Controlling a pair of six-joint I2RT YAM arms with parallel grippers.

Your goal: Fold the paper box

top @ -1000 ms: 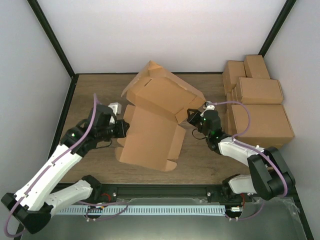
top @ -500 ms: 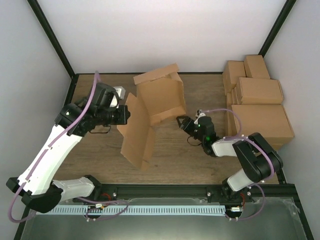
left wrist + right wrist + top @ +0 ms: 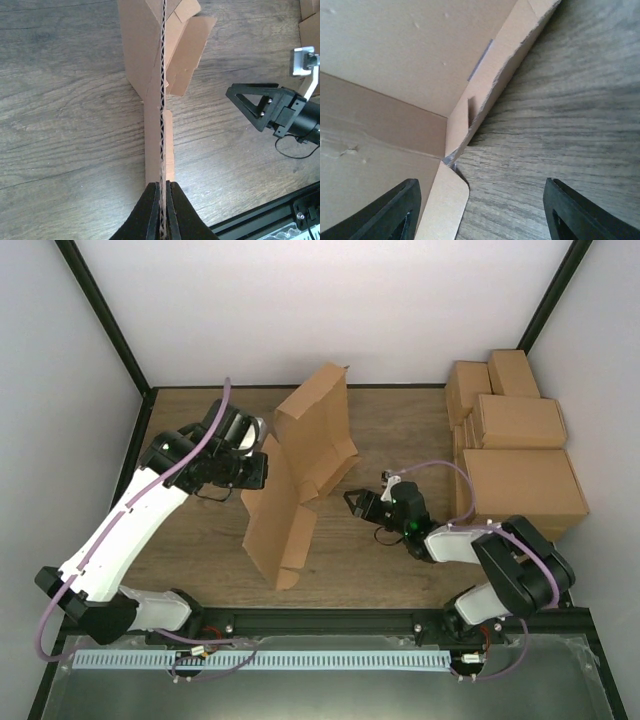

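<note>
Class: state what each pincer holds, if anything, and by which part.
The left pincer grips the paper box by the raw edge of one panel. The right pincer is open, holding nothing.

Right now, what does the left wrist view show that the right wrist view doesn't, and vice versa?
Left wrist only: the left gripper shut on the paper box, whose corrugated edge is seen edge-on, and the right gripper open to one side, clear of the cardboard. Right wrist only: the box's inner corner close up, a rounded tab low in frame, and its own spread fingers. Both: the box and the wooden table.
</note>
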